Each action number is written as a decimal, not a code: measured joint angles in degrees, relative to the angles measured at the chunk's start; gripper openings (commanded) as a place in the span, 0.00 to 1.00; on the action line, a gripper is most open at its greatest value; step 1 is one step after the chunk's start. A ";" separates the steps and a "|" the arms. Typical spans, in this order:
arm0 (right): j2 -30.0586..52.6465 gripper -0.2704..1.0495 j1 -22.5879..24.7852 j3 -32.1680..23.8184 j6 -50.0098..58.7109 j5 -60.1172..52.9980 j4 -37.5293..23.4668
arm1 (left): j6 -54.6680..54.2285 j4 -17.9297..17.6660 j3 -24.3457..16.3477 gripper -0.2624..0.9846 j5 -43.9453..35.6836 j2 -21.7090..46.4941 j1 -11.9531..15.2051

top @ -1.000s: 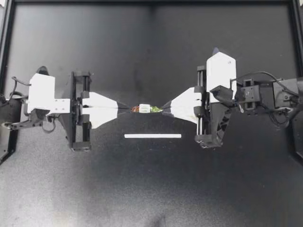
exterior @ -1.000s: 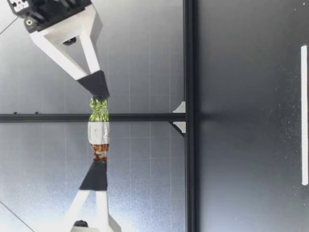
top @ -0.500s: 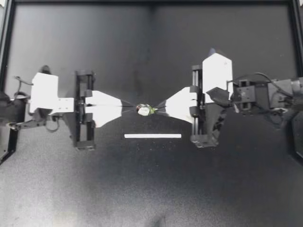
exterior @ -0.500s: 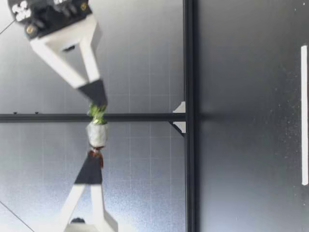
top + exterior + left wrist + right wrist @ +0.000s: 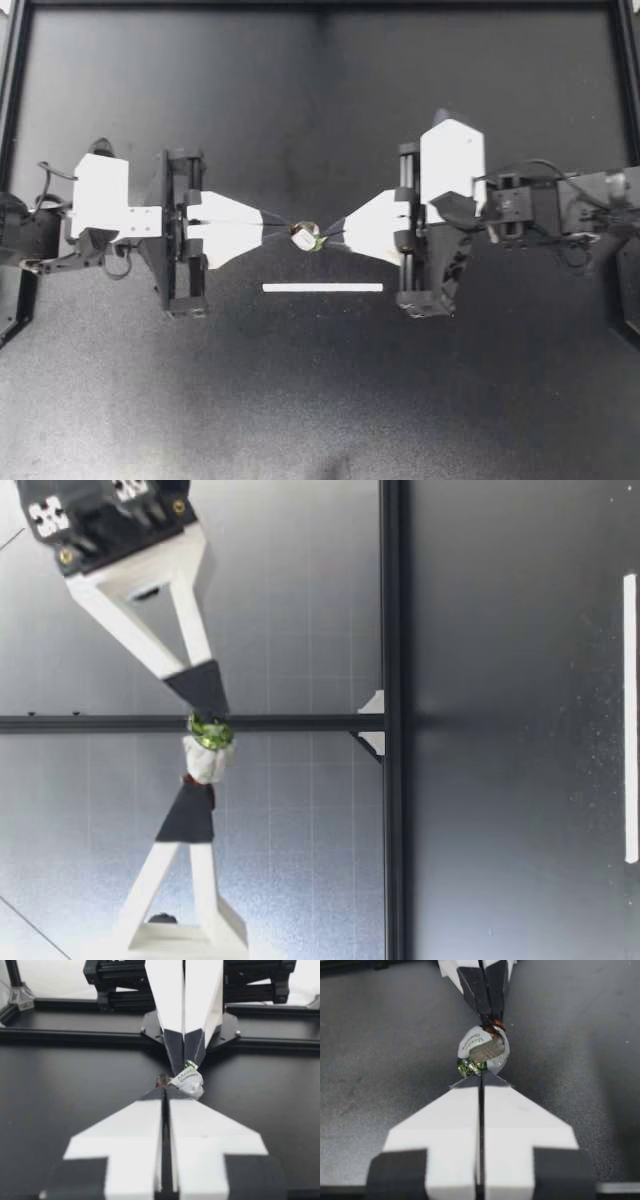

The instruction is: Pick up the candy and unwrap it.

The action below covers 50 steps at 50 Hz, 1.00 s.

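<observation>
A small candy [image 5: 303, 237] in a silver wrapper with one green and one brown twisted end hangs in the air above the black table, between my two grippers. My left gripper [image 5: 281, 231] is shut on the brown end [image 5: 493, 1024]. My right gripper [image 5: 328, 234] is shut on the green end [image 5: 468, 1066]. The two sets of tips nearly meet, and the wrapper is bunched into a ball [image 5: 208, 757] between them. In the left wrist view the candy [image 5: 187, 1082] sits just ahead of my shut fingers, with the right gripper's dark tips [image 5: 184, 1052] right beyond it.
A white strip [image 5: 322, 288] lies flat on the table just in front of the grippers. A black frame rail [image 5: 393, 630] runs along the table's far edge.
Both grippers have moved toward each other, still shut on the wrapper ends. The candy, stretched out long a second ago, is now squeezed into a short ball.
</observation>
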 measured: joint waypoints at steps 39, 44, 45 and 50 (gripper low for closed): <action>-0.53 0.64 0.09 3.60 1.67 -8.00 0.35 | 3.87 4.31 2.90 0.06 -0.53 -2.37 0.00; -0.53 0.64 0.00 4.31 2.02 -13.18 0.26 | 5.62 5.27 2.99 0.06 -0.35 -2.29 -0.09; -0.44 0.64 0.09 4.31 2.20 -14.06 0.35 | 6.06 5.36 2.99 0.06 -0.44 -2.29 -0.09; 0.62 0.64 0.09 4.39 4.04 -17.67 0.35 | 8.17 5.45 2.99 0.06 -0.35 -2.20 -0.09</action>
